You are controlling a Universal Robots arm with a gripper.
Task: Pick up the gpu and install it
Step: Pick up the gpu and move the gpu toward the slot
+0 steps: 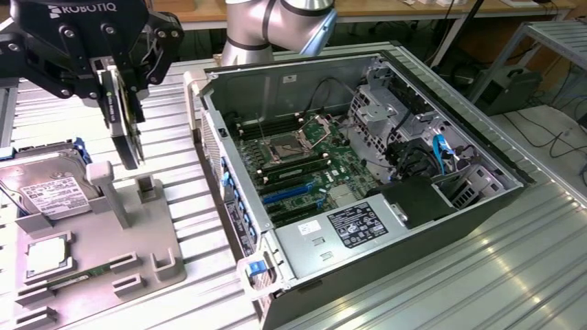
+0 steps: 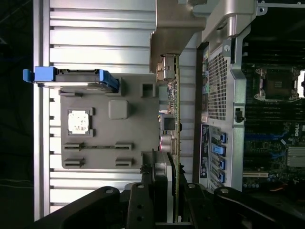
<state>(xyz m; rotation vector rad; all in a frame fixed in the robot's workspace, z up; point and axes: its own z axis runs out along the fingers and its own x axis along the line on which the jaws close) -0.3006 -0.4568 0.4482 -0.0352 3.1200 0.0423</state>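
Note:
The gpu (image 1: 126, 127) is a thin black card hanging upright and edge-on, clamped in my gripper (image 1: 122, 81), which is shut on its upper part. Its lower end hangs well above the level of the upright posts of the grey parts holder (image 1: 110, 240). In the wrist view the gpu (image 2: 174, 119) runs lengthwise from my gripper (image 2: 164, 198), with its silvery metal bracket (image 2: 167, 40) at the far end. The open computer case (image 1: 303, 271) lies toward the exterior view's right, motherboard exposed with blue expansion slots (image 1: 291, 192).
On the grey holder (image 2: 138, 143) rest a silver hard drive (image 1: 51, 192) in a blue frame (image 2: 71, 76), a processor chip (image 2: 78, 120) and a narrow memory stick (image 2: 95, 147). All stands on a ribbed metal table (image 1: 513, 268). The case's wall (image 1: 216, 151) rises between holder and motherboard.

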